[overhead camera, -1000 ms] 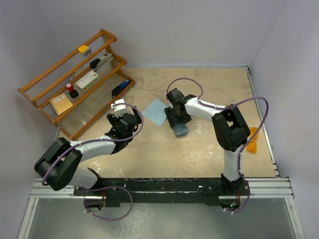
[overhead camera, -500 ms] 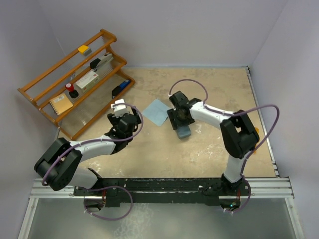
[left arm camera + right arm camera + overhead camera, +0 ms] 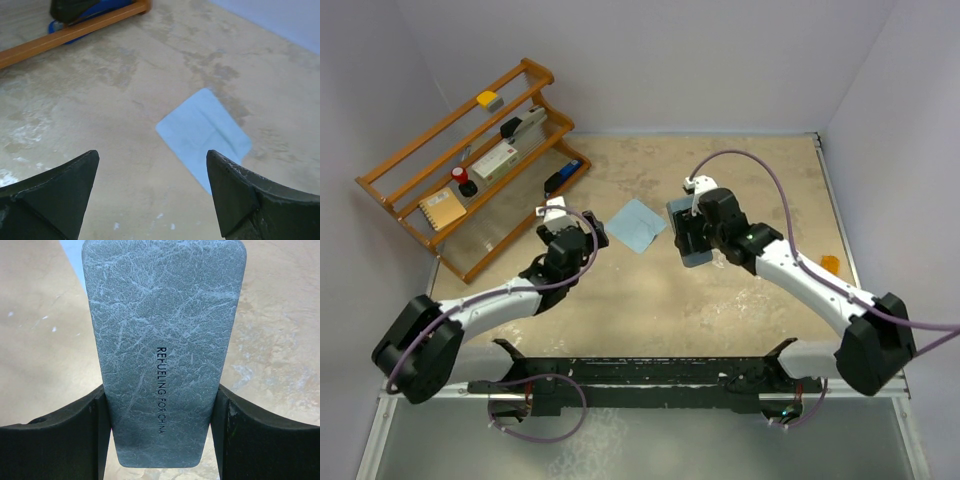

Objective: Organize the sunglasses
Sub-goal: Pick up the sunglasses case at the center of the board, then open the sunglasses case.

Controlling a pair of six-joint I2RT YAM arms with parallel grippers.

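- Top external: the grey case [image 3: 682, 225] was just lifted clear of the table [image 3: 720, 310], pinched by the right gripper [image 3: 694, 240].
- The left gripper [image 3: 152, 190] was held spread near the blue cloth [image 3: 205, 137].
- The orange sunglasses [image 3: 830, 265] were left at the right edge, uncased.

The glasses case [image 3: 162, 340] is a grey faux-leather sort of thing, matt, with a crackled grain all over and small black lettering printed on it. The cloth [image 3: 205, 135] is pale blue soft fabric, matt, with a fold crease across it. The table [image 3: 125, 100] looks like sandy, blotchy stone or plaster, dull and a bit rough. The rack [image 3: 75, 31] is orange-brown wood with a varnish sheen. Both the left gripper [image 3: 151, 157] and right gripper [image 3: 160, 390] are matt black plastic, scuffed pale along the edges.
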